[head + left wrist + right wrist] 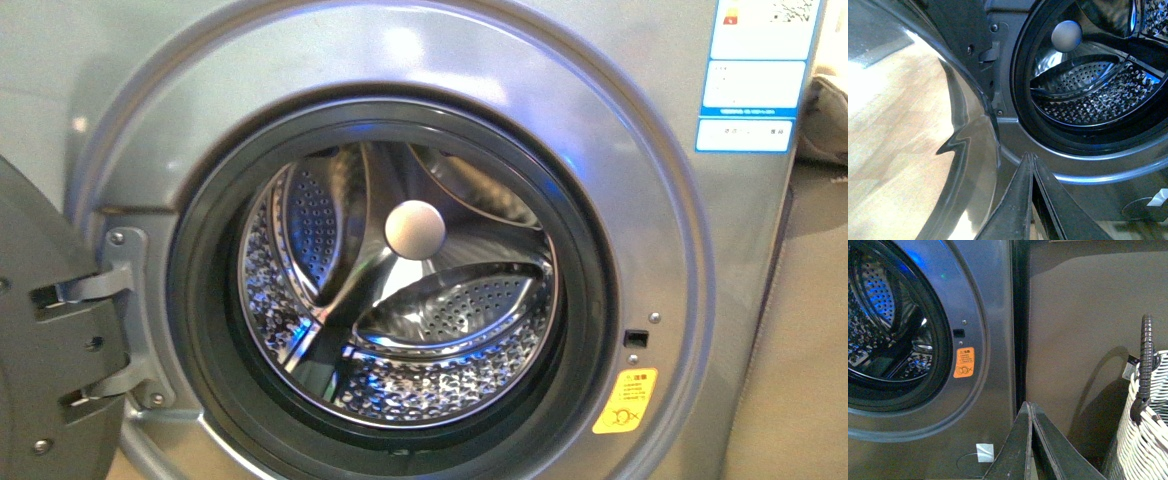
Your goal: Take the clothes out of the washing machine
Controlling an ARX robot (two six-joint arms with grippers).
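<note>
Your washing machine [640, 190] has its door [45, 340] wide open and the drum [400, 300] looks empty — no clothes show in any of the 3 views — so it seems nearly done, with the left gripper [1031, 159] and right gripper [1030, 407] both pinched closed, holding nothing.

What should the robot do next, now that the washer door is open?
Probably stop reaching and check the basket: the drum shows only bare perforated steel, with no clothes visible. Both the left gripper and the right gripper sit closed and empty outside the washing machine.
</note>
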